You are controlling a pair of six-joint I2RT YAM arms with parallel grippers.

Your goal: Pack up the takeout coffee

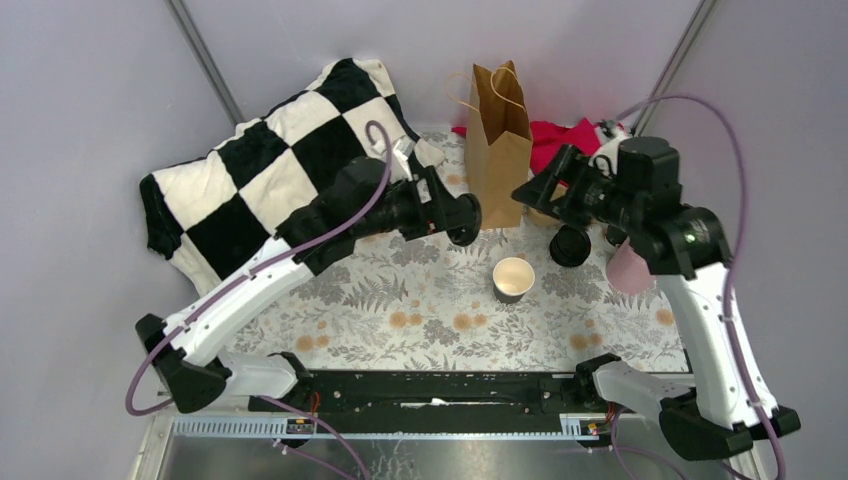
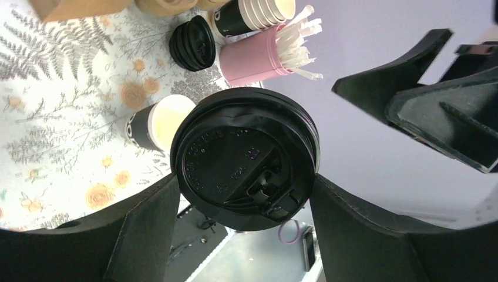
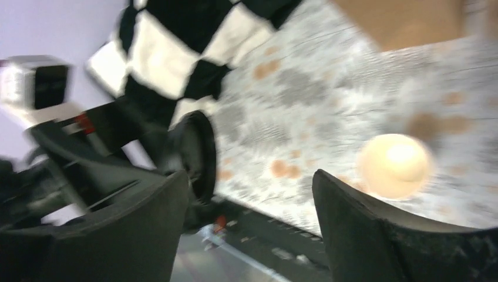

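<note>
A takeout coffee cup's round black lid lies sideways between my left gripper's fingers, its top facing the wrist camera. My left gripper (image 2: pixel 244 181) is shut on it, both pads touching the lid's rim. From above, the left gripper (image 1: pixel 452 216) hangs over the table just left of the brown paper bag (image 1: pixel 497 132), with the lid (image 1: pixel 464 219) at its tip. My right gripper (image 1: pixel 533 193) hovers at the bag's right side, open and empty. In the blurred right wrist view the right gripper (image 3: pixel 249 176) stands wide apart.
An open, lidless cup (image 1: pixel 514 279) stands mid-table on the floral mat (image 1: pixel 420 320). Near it are a stack of black lids (image 1: pixel 570 245), a pink cup of stirrers (image 1: pixel 628 268) and stacked cups (image 2: pixel 252 13). A checkered cloth (image 1: pixel 265 165) lies back left, a red cloth (image 1: pixel 560 140) behind the bag.
</note>
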